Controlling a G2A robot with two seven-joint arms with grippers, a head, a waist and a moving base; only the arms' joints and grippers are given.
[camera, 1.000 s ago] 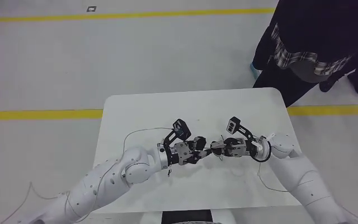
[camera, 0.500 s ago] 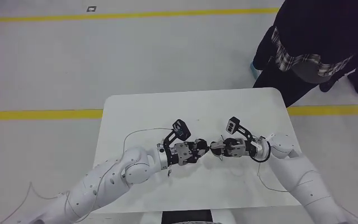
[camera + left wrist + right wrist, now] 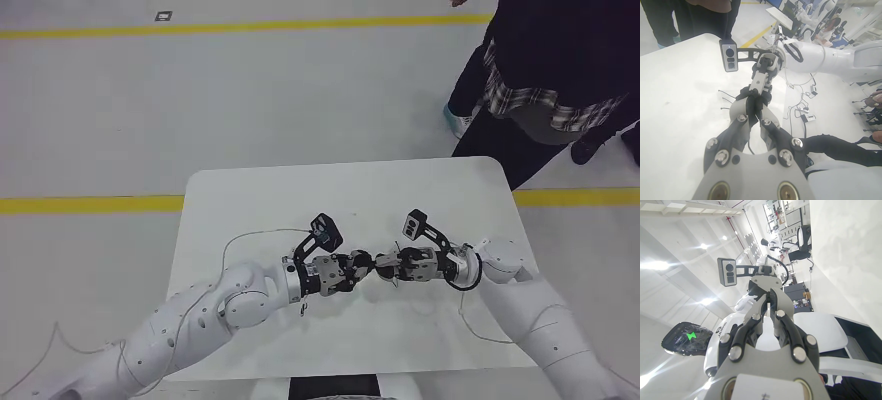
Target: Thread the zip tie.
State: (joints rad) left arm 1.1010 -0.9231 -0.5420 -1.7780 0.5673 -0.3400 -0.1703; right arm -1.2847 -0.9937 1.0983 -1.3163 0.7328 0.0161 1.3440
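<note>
Above the middle of the white table (image 3: 300, 200) my two grippers meet tip to tip. My left gripper (image 3: 360, 266) (image 3: 754, 103) is shut on a thin black zip tie (image 3: 749, 146), whose strand curves back between its fingers. My right gripper (image 3: 383, 265) (image 3: 770, 296) faces it with its fingers pressed together, and its black tips (image 3: 751, 92) touch the left gripper's tips. Where the tips join, the zip tie is hidden.
Several spare black zip ties (image 3: 726, 98) lie on the table just beyond the grippers. A thin wire (image 3: 250, 237) loops over the table by my left arm, and another (image 3: 480, 330) by my right. The table's near edge lies close under both arms.
The two grippers have closed the small gap between them and now touch; the short strand seen between them earlier is covered.
</note>
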